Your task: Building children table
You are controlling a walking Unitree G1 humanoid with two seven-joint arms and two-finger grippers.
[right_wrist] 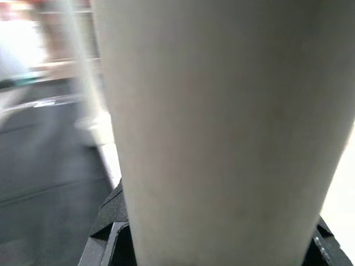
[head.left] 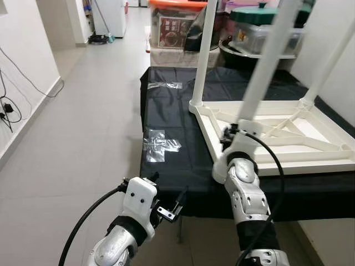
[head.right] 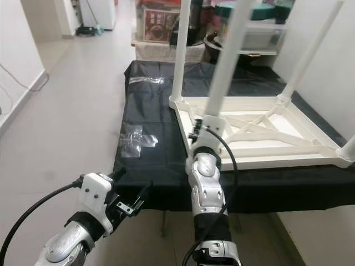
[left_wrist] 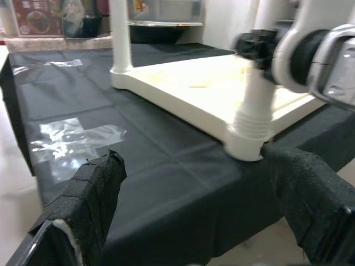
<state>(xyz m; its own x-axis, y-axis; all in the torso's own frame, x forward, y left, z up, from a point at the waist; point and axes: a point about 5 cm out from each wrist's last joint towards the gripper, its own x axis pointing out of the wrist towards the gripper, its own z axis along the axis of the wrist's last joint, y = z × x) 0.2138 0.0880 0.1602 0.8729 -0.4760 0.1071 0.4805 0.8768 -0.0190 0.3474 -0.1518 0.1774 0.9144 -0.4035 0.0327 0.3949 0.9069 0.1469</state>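
A white children's table (head.left: 310,160) lies upside down on a black-covered worktop (head.left: 172,111), its legs pointing up. My right gripper (head.left: 236,133) is shut on the near left leg (head.left: 266,61) just above its base at the frame's corner. In the right wrist view that leg (right_wrist: 222,127) stands between the black fingers (right_wrist: 105,221). Another leg (head.left: 205,50) rises at the far left corner and one (head.left: 333,61) at the far right. My left gripper (head.left: 169,208) is open, higher than the worktop and near its front edge, left of the gripped leg's base (left_wrist: 252,122), holding nothing.
Two patches of clear tape (head.left: 158,145) stick to the black cloth. Storage boxes (head.left: 177,22) and a dark bowl (head.left: 244,52) stand behind the worktop. A white wall runs along the right. Tiled floor (head.left: 83,111) stretches to the left, with cables (head.left: 8,111) by the wall.
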